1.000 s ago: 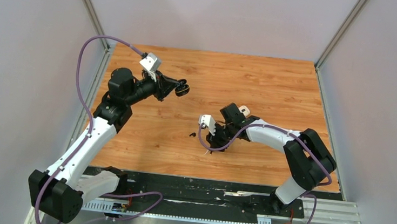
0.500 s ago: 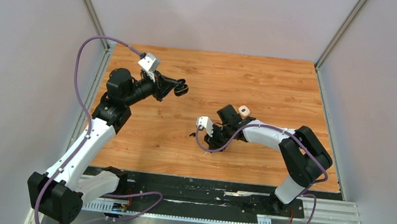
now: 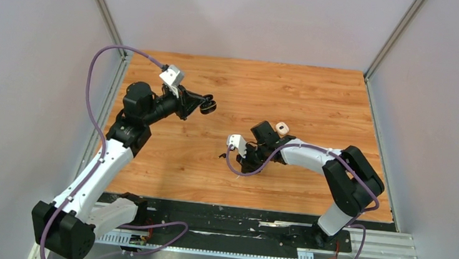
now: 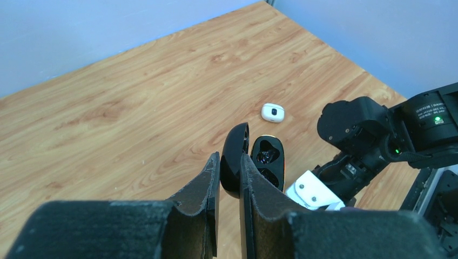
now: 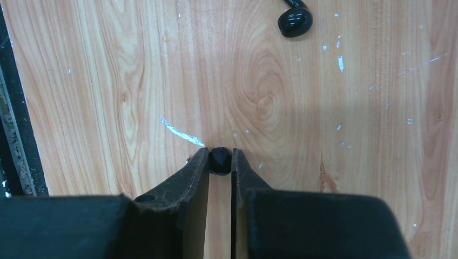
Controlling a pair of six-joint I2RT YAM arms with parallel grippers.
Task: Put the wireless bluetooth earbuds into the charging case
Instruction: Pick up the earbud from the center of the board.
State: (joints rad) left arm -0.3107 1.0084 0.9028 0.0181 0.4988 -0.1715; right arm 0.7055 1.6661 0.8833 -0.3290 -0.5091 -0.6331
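Observation:
My left gripper [image 3: 203,104] [image 4: 230,163] is shut on the lid of an open black charging case [image 4: 268,156] and holds it in the air over the back left of the table; its cavities face up. My right gripper [image 3: 242,169] [image 5: 220,157] is low at the table's middle, shut on a black earbud [image 5: 220,161] at its fingertips. A second black earbud [image 5: 295,21] lies on the wood ahead of it and shows as a dark speck in the top view [image 3: 222,156]. No white earbuds are in view.
A small white rounded case [image 3: 281,128] [image 4: 273,112] lies closed on the wood just behind the right forearm. The wooden table [image 3: 317,99] is walled on the left, right and back. A black strip [image 5: 13,108] edges the table by the right gripper.
The right arm has swung a little to the left and uncovered more of the white case behind it. The left gripper with the black case has shifted slightly.

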